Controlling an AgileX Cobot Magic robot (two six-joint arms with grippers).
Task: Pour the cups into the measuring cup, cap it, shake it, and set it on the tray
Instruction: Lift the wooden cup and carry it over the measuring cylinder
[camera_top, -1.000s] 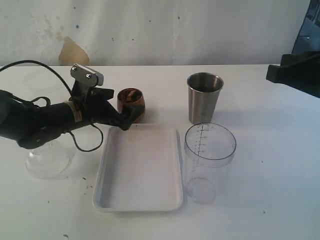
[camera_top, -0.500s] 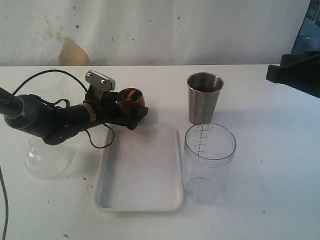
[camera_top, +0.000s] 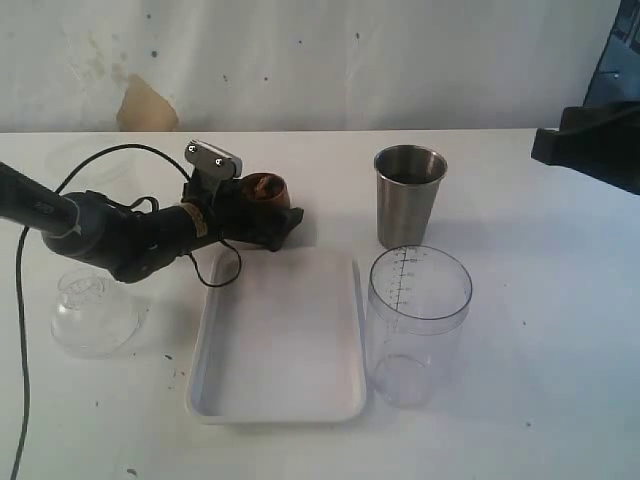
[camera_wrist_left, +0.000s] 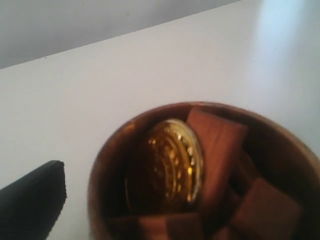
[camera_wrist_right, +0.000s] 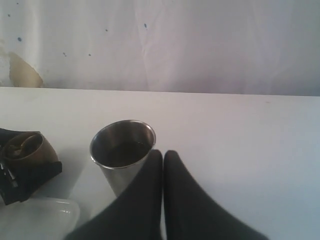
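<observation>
The brown wooden cup (camera_top: 264, 187) stands behind the tray's far left corner. My left gripper (camera_top: 268, 215) is open, its fingers on either side of the cup, which rests on the table. In the left wrist view the cup (camera_wrist_left: 200, 175) fills the frame, holding brown blocks and a gold disc, with one black finger (camera_wrist_left: 32, 200) beside it. The steel tumbler (camera_top: 409, 195) stands behind the clear, empty measuring cup (camera_top: 418, 325). The white tray (camera_top: 200, 350) lies to the left of them. My right gripper (camera_wrist_right: 163, 155) is shut, hovering high, well to the right of the tumbler (camera_wrist_right: 122, 150).
A clear dome-shaped lid (camera_top: 92, 315) sits on the table left of the tray, under the left arm's cable. The right arm's dark body (camera_top: 590, 145) shows at the right edge. A white wall runs behind the table.
My left arm has moved right and forward, bringing its open fingers around the wooden cup. The right gripper and the other objects have not moved.
</observation>
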